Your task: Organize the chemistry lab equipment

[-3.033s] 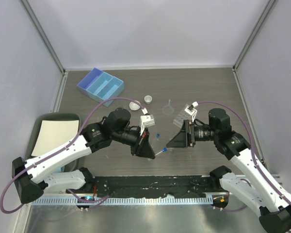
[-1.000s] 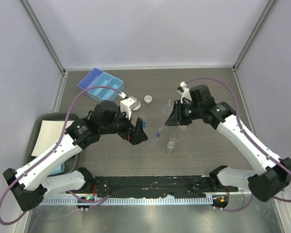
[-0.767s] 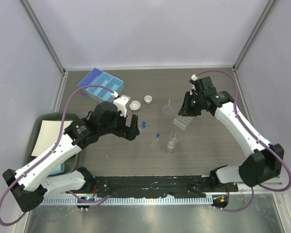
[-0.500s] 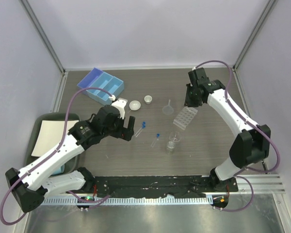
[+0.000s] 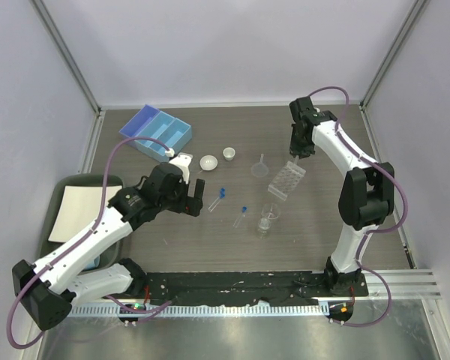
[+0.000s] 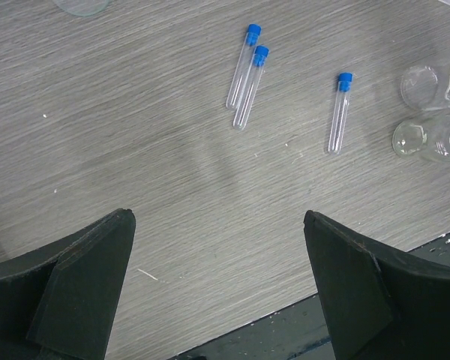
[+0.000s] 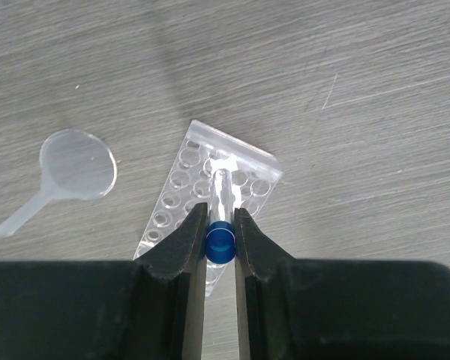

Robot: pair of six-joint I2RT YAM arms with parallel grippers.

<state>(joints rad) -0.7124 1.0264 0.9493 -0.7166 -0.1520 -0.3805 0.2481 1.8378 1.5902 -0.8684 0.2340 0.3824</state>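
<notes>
Pinching test tube, right gripper near rack

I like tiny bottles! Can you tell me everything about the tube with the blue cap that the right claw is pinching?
It is a thin, clear test tube, see-through like glass or plastic, and it looks empty. A bright blue cap closes one end. The right gripper pinches it at the cap, from both sides. Its rounded end points away from the gripper, over the clear tube rack full of small holes. Whether the tip already sits in a hole, I cannot tell.
</notes>
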